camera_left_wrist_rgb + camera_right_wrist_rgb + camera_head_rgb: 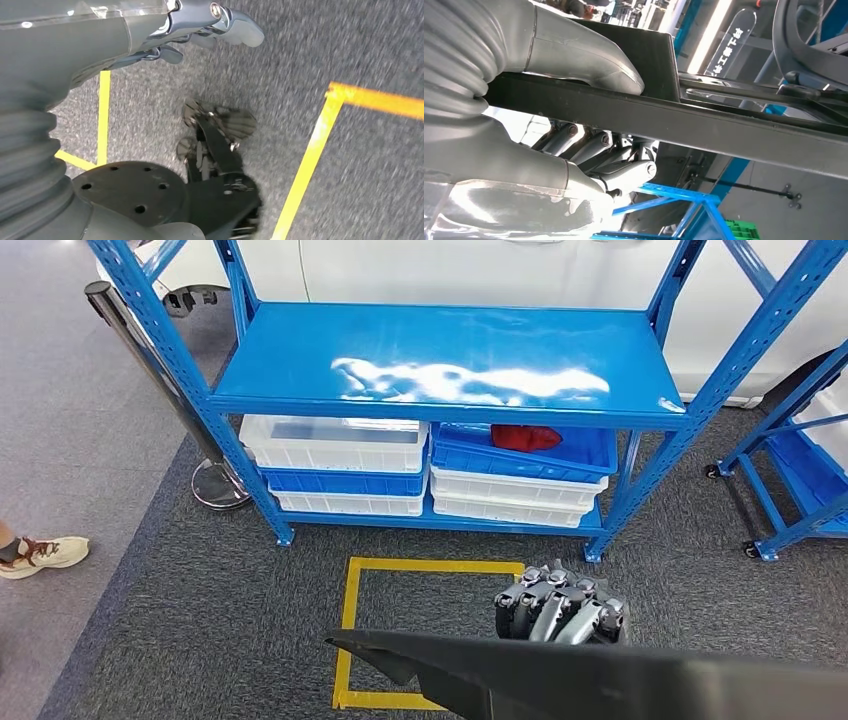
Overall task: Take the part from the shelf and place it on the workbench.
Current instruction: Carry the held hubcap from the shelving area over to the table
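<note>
The part (620, 680) is a long, flat, dark panel with a pointed end, lying across the bottom of the head view. My right hand (560, 608) grips its upper edge with its fingers curled over it. In the right wrist view the part (704, 122) runs as a dark bar between the thumb (589, 55) and the fingers (599, 155). My left hand (200, 27) hangs over the grey carpet with loosely bent fingers and nothing in it. The blue shelf (440, 360) stands ahead with its top board bare.
Under the top board sit white and blue bins (340, 455), one holding a red item (525, 436). A yellow taped square (350, 610) marks the carpet. A stanchion post (215, 480) and a person's shoe (40, 555) are at left, a blue cart (800, 480) at right.
</note>
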Available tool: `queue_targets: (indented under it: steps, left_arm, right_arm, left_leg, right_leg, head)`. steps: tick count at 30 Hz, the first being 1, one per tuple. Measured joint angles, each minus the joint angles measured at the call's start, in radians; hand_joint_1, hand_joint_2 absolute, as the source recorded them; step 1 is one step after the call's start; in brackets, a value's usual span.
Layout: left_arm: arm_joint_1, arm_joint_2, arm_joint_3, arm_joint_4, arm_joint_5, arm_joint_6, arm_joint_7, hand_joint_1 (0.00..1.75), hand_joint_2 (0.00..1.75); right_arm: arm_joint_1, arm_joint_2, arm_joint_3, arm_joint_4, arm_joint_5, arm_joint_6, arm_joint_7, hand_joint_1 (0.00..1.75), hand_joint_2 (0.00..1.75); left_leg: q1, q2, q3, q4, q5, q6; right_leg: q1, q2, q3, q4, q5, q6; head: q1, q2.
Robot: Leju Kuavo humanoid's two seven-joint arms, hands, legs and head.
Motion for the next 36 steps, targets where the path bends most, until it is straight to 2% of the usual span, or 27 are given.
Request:
queue_targets:
  steps: [1,2,3,4,6,7,8,10,12,14,16,17,18,19,20,22,23,25,27,28,30,31,32,33,34,35,36]
  left_arm:
    - [0.000,0.000,0.000,0.000,-0.002,-0.001,0.001,0.00,1.75]
    - [0.000,0.000,0.000,0.000,-0.003,-0.003,0.001,0.00,1.75]
    - [0.000,0.000,0.000,0.000,-0.004,-0.004,0.001,0.00,1.75]
    - [0.000,0.000,0.000,0.000,-0.005,-0.005,0.001,0.00,1.75]
    - [0.000,0.001,0.000,0.000,-0.006,-0.007,0.001,0.00,1.75]
    - [0.001,0.001,0.000,0.000,-0.008,-0.008,0.002,0.00,1.75]
    - [0.000,0.001,0.000,0.000,-0.010,-0.009,0.002,0.00,1.75]
    - [-0.003,0.002,0.000,0.000,-0.016,-0.010,0.005,0.00,1.75]
    - [-0.006,0.003,-0.001,0.000,-0.026,-0.006,0.012,0.00,1.75]
    - [-0.005,0.005,-0.004,0.000,-0.043,0.006,0.027,0.00,1.75]
    - [-0.002,0.010,-0.008,0.000,-0.062,0.027,0.042,0.00,1.75]
    - [-0.001,0.014,-0.010,0.000,-0.069,0.036,0.047,0.00,1.75]
    - [-0.001,0.016,-0.012,0.000,-0.074,0.042,0.050,0.00,1.75]
    - [-0.002,0.019,-0.013,0.000,-0.076,0.045,0.052,0.00,1.75]
    - [-0.003,0.020,-0.015,0.000,-0.078,0.049,0.054,0.00,1.75]
    - [-0.004,0.024,-0.019,-0.001,-0.081,0.062,0.054,0.00,1.75]
    - [-0.004,0.028,-0.021,-0.001,-0.084,0.070,0.054,0.00,1.75]
    - [-0.004,0.036,-0.024,-0.001,-0.088,0.090,0.049,0.00,1.75]
    - [-0.006,0.044,-0.026,-0.001,-0.087,0.110,0.037,0.00,1.75]
    - [-0.007,0.049,-0.026,-0.001,-0.083,0.114,0.031,0.00,1.75]
    - [-0.006,0.063,-0.022,-0.002,-0.069,0.101,0.026,0.00,1.75]
    - [-0.005,0.071,-0.018,-0.002,-0.061,0.091,0.028,0.00,1.75]
    - [-0.005,0.077,-0.013,-0.002,-0.051,0.084,0.033,0.00,1.75]
    - [-0.005,0.082,-0.007,-0.002,-0.041,0.082,0.039,0.00,1.75]
    - [-0.006,0.086,0.000,-0.002,-0.030,0.084,0.047,0.00,1.75]
    - [-0.007,0.089,0.008,-0.002,-0.019,0.089,0.054,0.00,1.75]
    - [-0.008,0.094,0.017,-0.003,-0.011,0.094,0.062,0.00,1.75]
  right_arm:
    - [0.002,0.000,0.000,-0.002,-0.002,0.001,0.000,1.75,1.75]
    - [0.003,-0.001,0.000,-0.004,-0.003,0.003,0.000,1.75,1.75]
    - [0.004,-0.002,0.000,-0.007,-0.005,0.004,0.000,1.75,1.75]
    - [0.004,-0.003,0.000,-0.010,-0.006,0.004,0.000,1.75,1.75]
    - [0.002,-0.004,0.000,-0.016,-0.002,-0.002,0.000,1.75,1.75]
    - [0.002,-0.005,0.000,-0.019,0.006,-0.011,0.000,1.75,1.75]
    - [0.001,-0.007,0.002,-0.023,0.018,-0.027,0.000,1.75,1.75]
    - [0.002,-0.018,0.009,-0.033,0.050,-0.075,0.000,1.75,1.75]
    - [0.002,-0.035,0.020,-0.045,0.077,-0.123,0.000,1.75,1.75]
    - [0.001,-0.056,0.034,-0.054,0.100,-0.167,0.000,1.75,1.75]
    - [0.001,-0.077,0.047,-0.061,0.118,-0.210,0.000,1.75,1.75]
    - [0.001,-0.087,0.050,-0.065,0.123,-0.225,0.000,1.75,1.75]
    - [0.001,-0.095,0.052,-0.068,0.125,-0.233,0.000,1.75,1.75]
    - [0.001,-0.101,0.054,-0.072,0.126,-0.238,0.000,1.75,1.75]
    - [0.001,-0.107,0.056,-0.077,0.127,-0.242,0.000,1.75,1.75]
    - [-0.001,-0.118,0.060,-0.087,0.129,-0.256,0.000,1.75,1.75]
    - [-0.002,-0.126,0.060,-0.093,0.129,-0.267,0.000,1.75,1.75]
    - [-0.003,-0.148,0.061,-0.106,0.119,-0.287,0.000,1.75,1.75]
    - [-0.006,-0.174,0.060,-0.117,0.097,-0.291,0.000,1.75,1.75]
    - [-0.013,-0.185,0.060,-0.121,0.085,-0.287,0.000,1.75,1.75]
    - [-0.035,-0.201,0.058,-0.121,0.071,-0.275,0.000,1.75,1.75]
    - [-0.045,-0.207,0.058,-0.118,0.069,-0.270,0.000,1.75,1.75]
    - [-0.053,-0.212,0.058,-0.114,0.067,-0.268,0.000,1.75,1.75]
    - [-0.058,-0.217,0.057,-0.111,0.066,-0.269,0.000,1.75,1.75]
    - [-0.061,-0.221,0.057,-0.108,0.065,-0.272,0.000,1.75,1.75]
    - [-0.063,-0.225,0.056,-0.107,0.063,-0.277,0.000,1.75,1.75]
    - [-0.066,-0.227,0.056,-0.106,0.063,-0.284,0.000,1.75,1.75]
  left_leg:
    - [0.003,0.000,-0.022,0.058,-0.019,-0.004]
    - [0.005,0.000,-0.028,0.083,-0.018,-0.007]
    - [0.007,-0.001,-0.014,0.066,0.004,-0.009]
    - [0.010,-0.005,0.017,0.011,0.039,-0.009]
    - [0.014,-0.039,0.089,-0.125,0.091,-0.006]
    - [0.015,-0.053,0.111,-0.169,0.100,-0.003]
    - [0.015,-0.062,0.122,-0.191,0.096,0.000]
    - [0.017,-0.050,0.124,-0.202,0.091,0.009]
    - [0.021,-0.032,0.123,-0.211,0.093,0.023]
    - [0.020,-0.011,0.121,-0.214,0.097,0.033]
    - [0.017,0.010,0.119,-0.213,0.097,0.037]
    - [0.016,0.021,0.118,-0.212,0.097,0.037]
    - [0.015,0.031,0.118,-0.210,0.096,0.036]
    - [0.015,0.040,0.118,-0.209,0.095,0.035]
    - [0.015,0.049,0.118,-0.206,0.094,0.033]
    - [0.010,0.063,0.119,-0.202,0.091,0.024]
    - [0.007,0.069,0.119,-0.200,0.090,0.018]
    - [0.006,0.083,0.119,-0.200,0.090,0.007]
    - [0.010,0.069,0.113,-0.183,0.072,-0.005]
    - [0.012,0.051,0.100,-0.150,0.047,-0.009]
    - [0.013,0.015,0.047,-0.026,-0.022,-0.010]
    - [0.013,0.008,0.018,0.040,-0.049,-0.010]
    - [0.013,0.004,0.000,0.083,-0.058,-0.009]
    - [0.013,0.001,-0.001,0.087,-0.046,-0.006]
    - [0.013,-0.003,0.017,0.051,-0.018,-0.003]
    - [0.013,-0.016,0.049,-0.014,0.021,0.002]
    - [0.013,-0.041,0.080,-0.083,0.050,0.008]
  right_leg:
    - [0.000,0.003,-0.003,0.003,0.000,0.000]
    - [0.000,0.008,-0.005,0.006,0.000,0.000]
    - [0.000,0.014,-0.007,0.010,0.000,0.001]
    - [-0.001,0.023,-0.008,0.014,-0.001,0.002]
    - [-0.001,0.041,-0.014,0.024,-0.003,0.009]
    - [-0.001,0.050,-0.019,0.028,-0.003,0.014]
    - [-0.001,0.059,-0.024,0.032,-0.002,0.020]
    - [0.000,0.073,-0.035,0.035,0.002,0.032]
    - [0.001,0.059,-0.053,0.063,-0.017,0.044]
    - [-0.002,0.031,-0.100,0.162,-0.072,0.054]
    - [-0.007,0.020,-0.161,0.290,-0.123,0.062]
    - [-0.010,0.018,-0.175,0.320,-0.125,0.065]
    - [-0.011,0.015,-0.170,0.312,-0.109,0.066]
    - [-0.013,0.009,-0.145,0.266,-0.078,0.067]
    - [-0.014,-0.006,-0.108,0.193,-0.044,0.066]
    - [-0.008,-0.037,-0.054,0.079,-0.007,0.055]
    - [-0.004,-0.044,-0.044,0.055,-0.003,0.047]
    - [0.000,-0.029,-0.050,0.052,-0.001,0.031]
    - [-0.003,-0.012,-0.053,0.048,0.006,0.017]
    - [-0.004,-0.004,-0.054,0.045,0.010,0.010]
    - [-0.002,0.014,-0.060,0.045,0.016,0.001]
    - [-0.001,0.025,-0.063,0.046,0.018,-0.001]
    - [0.001,0.037,-0.065,0.047,0.020,-0.002]
    - [0.002,0.048,-0.066,0.048,0.021,-0.002]
    - [0.003,0.060,-0.066,0.050,0.022,-0.001]
    - [0.003,0.072,-0.066,0.052,0.022,0.000]
    - [0.004,0.083,-0.068,0.056,0.022,0.002]
  head:
    - [0.000,0.000]
    - [0.000,0.000]
    - [0.000,0.000]
    - [0.000,0.000]
    - [0.000,0.000]
    - [0.000,0.000]
    - [0.000,0.000]
    - [-0.002,0.000]
    - [0.001,0.000]
    - [0.006,0.000]
    - [0.008,0.000]
    - [0.008,0.000]
    - [0.008,0.000]
    - [0.008,0.000]
    - [0.008,0.000]
    - [0.007,0.000]
    - [0.007,0.000]
    - [0.005,0.000]
    - [0.005,0.000]
    - [0.004,0.000]
    - [0.003,0.000]
    - [0.003,0.000]
    - [0.003,0.000]
    - [0.002,0.000]
    - [0.003,0.000]
    - [0.002,0.000]
    - [0.003,0.000]
